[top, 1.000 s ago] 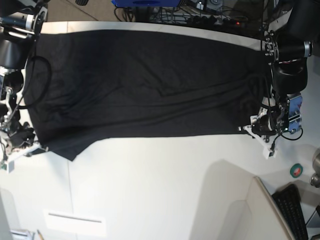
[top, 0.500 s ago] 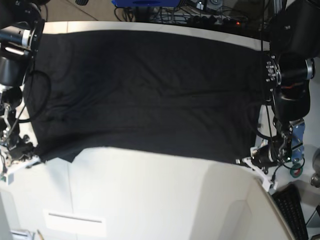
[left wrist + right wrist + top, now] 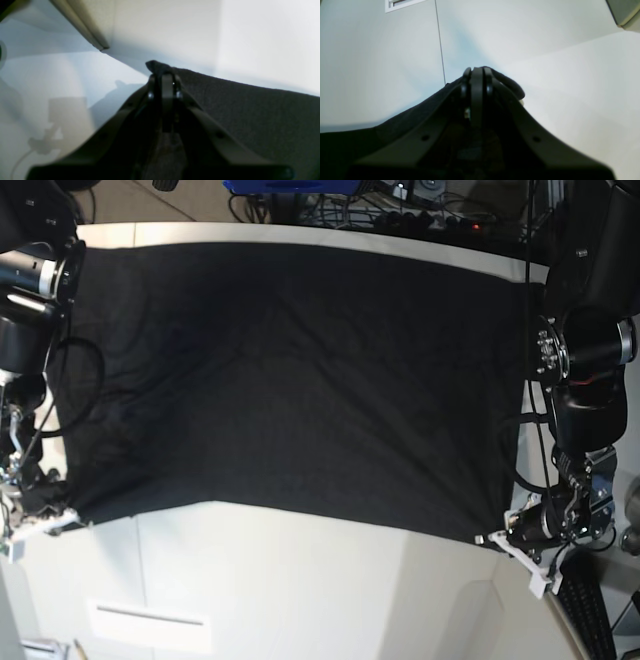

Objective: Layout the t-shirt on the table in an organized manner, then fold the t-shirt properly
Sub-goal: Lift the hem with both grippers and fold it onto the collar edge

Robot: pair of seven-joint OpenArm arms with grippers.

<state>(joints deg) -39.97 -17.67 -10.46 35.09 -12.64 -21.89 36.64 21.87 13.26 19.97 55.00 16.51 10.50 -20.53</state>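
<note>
The black t-shirt (image 3: 290, 380) lies spread across the off-white table (image 3: 300, 590), plain side up; no print shows. My left gripper (image 3: 497, 538) is shut on the shirt's near right corner, seen as a black fabric tip (image 3: 156, 67) poking past the closed fingers in the left wrist view. My right gripper (image 3: 62, 522) is shut on the near left corner; in the right wrist view a fold of black fabric (image 3: 507, 82) curls out of the closed fingers (image 3: 477, 75). Both grippers are a little above the table surface.
A raised beige panel edge (image 3: 530, 580) stands near the left gripper, also in the left wrist view (image 3: 82, 27). A keyboard (image 3: 595, 610) lies at the far right. A white label (image 3: 150, 625) and a seam line (image 3: 440, 42) mark the table. Cables and equipment crowd the far edge (image 3: 400, 210).
Both grippers have pulled the shirt's near edge toward the camera. The shirt now covers more of the table and lies flatter.
</note>
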